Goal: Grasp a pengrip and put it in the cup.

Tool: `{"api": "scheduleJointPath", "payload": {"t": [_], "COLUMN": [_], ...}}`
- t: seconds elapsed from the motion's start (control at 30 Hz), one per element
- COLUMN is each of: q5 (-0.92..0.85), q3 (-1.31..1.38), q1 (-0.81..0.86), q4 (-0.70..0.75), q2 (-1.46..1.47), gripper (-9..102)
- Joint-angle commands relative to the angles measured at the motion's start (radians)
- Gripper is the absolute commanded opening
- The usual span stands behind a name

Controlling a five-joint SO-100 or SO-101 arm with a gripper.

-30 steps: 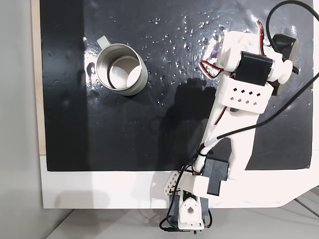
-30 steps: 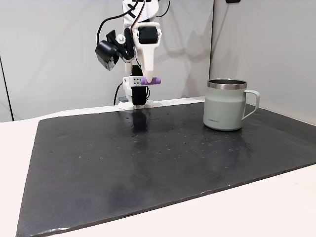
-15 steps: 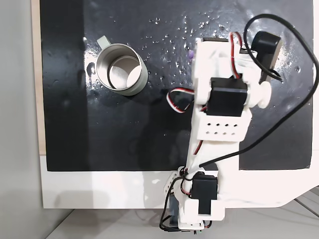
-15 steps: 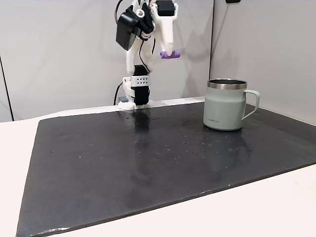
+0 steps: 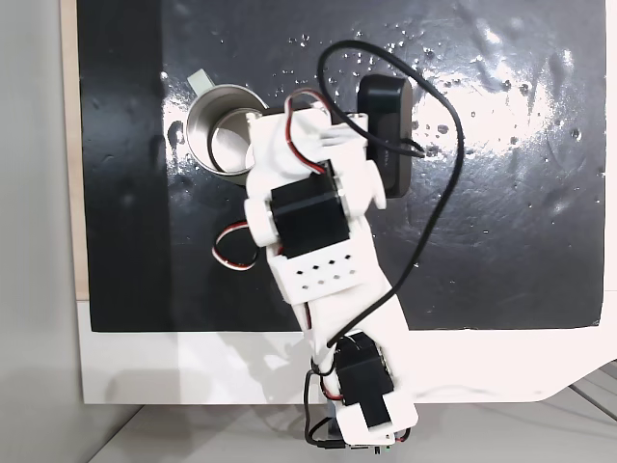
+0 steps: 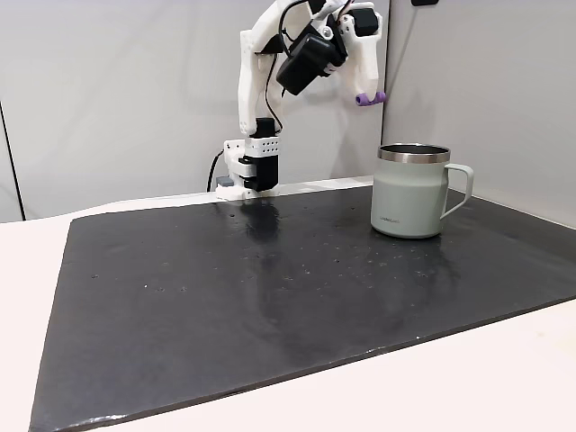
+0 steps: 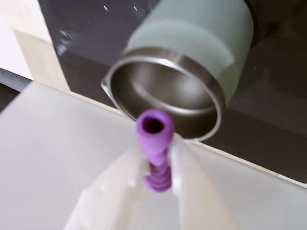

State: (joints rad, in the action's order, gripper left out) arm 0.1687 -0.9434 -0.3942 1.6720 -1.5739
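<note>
Now the white arm [image 6: 256, 54] is reared up high over the black mat [image 6: 270, 297], and its gripper [image 6: 369, 92] hangs in the air at about eleven o'clock from the cup [image 6: 412, 191] in a fixed view taken from the side. Pinched between the pale fingers [image 7: 184, 182] is the pengrip [image 6: 371, 97], a small purple ribbed tube; it lies roughly level up there, well clear of the mat and above the rim of the mug.

In a fixed view from above, the arm [image 5: 313, 251] slants up from its base at six o'clock toward eleven o'clock, and its upper end overlaps the cup [image 5: 214, 135], hiding the right part of the rim. The small flat handle [image 5: 200, 80] pokes out at about eleven o'clock from the cup. The black camera block [image 5: 384, 135] sits at three o'clock from the mug.

From the wrist view, the pengrip [image 7: 154, 143] is clamped firmly, its hollow end pointing outward, and the cup [image 7: 187, 72] lies just beyond it at twelve o'clock, steel mouth open toward the lens, a bit blurred.
</note>
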Motion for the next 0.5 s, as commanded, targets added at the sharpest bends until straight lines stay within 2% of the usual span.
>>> {"api": "scheduleJointPath", "payload": {"t": [0.0,0.47], "q5": [0.018,0.091], "q3": [0.061,0.106], "q1": [-0.067,-0.13], "q4": [-0.026,-0.124], "q2": [0.005,0.091], "gripper": [0,0]}}
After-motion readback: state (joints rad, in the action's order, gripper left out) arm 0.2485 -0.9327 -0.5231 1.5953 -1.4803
